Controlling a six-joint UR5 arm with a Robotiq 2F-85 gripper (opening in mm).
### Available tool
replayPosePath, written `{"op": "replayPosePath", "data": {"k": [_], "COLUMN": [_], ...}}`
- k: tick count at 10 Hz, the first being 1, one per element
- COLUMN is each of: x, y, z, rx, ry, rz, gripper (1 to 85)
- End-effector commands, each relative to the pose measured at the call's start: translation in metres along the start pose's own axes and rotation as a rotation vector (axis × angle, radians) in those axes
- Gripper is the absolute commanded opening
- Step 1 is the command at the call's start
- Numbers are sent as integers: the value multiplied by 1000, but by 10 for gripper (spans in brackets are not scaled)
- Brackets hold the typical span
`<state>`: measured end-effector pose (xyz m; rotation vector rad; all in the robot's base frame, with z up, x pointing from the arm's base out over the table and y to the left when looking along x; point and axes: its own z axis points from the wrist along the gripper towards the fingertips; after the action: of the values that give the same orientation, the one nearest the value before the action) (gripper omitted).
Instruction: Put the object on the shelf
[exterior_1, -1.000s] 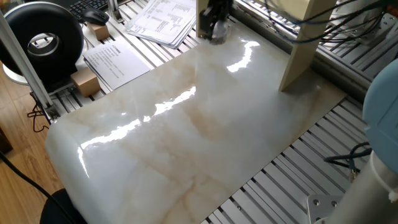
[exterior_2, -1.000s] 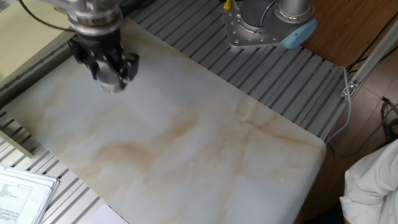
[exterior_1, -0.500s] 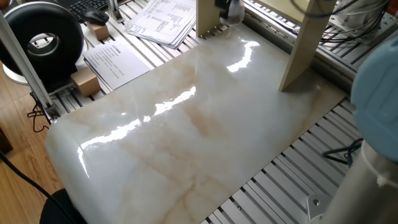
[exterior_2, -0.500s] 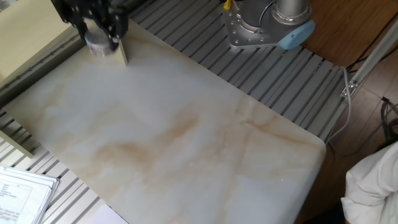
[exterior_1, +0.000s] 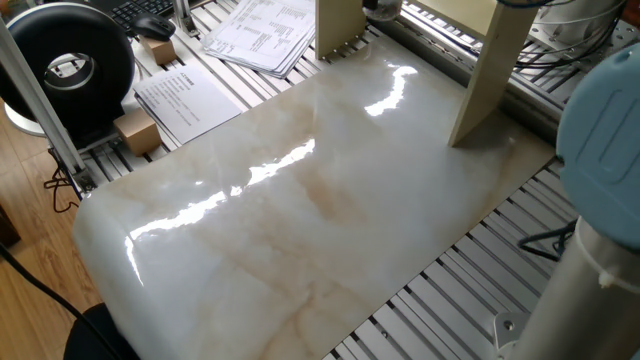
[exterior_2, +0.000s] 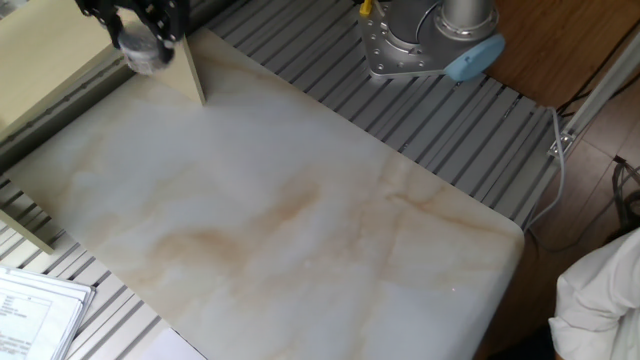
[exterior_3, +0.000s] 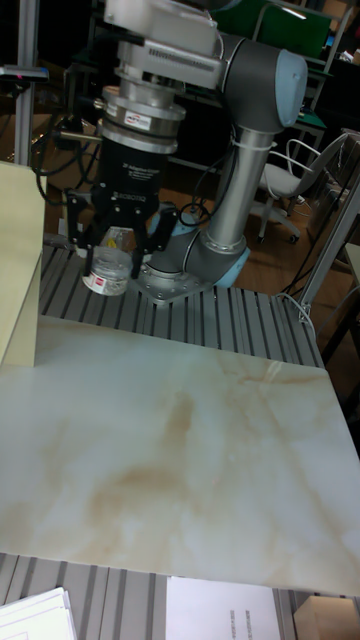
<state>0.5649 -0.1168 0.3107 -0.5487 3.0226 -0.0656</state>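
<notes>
The object (exterior_3: 107, 270), a small clear jar with a pale label band, hangs in the air with my gripper (exterior_3: 112, 262) shut on it. In the tall fixed view it is beside the upper part of the cream shelf (exterior_3: 18, 260), well above the marble slab. The other fixed view shows the object (exterior_2: 143, 56) under the dark fingers (exterior_2: 165, 20), level with the shelf top (exterior_2: 45, 70) and just beside its upright leg (exterior_2: 190, 72). One fixed view shows two shelf legs (exterior_1: 488, 75); there the jar is almost cut off by the top edge.
A glossy marble slab (exterior_1: 300, 200) covers the grey slotted frame (exterior_2: 330, 90). Printed papers (exterior_1: 258, 35) and a black round device (exterior_1: 70, 65) lie off the slab's left end. The arm's base (exterior_2: 430, 40) stands behind the slab.
The gripper has risen from well above the slab and moved toward the shelf, carrying the jar up to about shelf-top height.
</notes>
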Motion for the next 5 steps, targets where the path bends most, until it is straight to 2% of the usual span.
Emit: {"op": "replayPosePath", "data": {"k": [1, 2, 3, 5], "x": [16, 19, 21, 20], "y": [-42, -45, -44, -42], "z": [3, 4, 3, 3], "rx": [14, 10, 23, 24], "ry": [-34, -43, -37, -32], "rz": [-88, -98, -95, -71], "gripper": [13, 13, 13, 13]}}
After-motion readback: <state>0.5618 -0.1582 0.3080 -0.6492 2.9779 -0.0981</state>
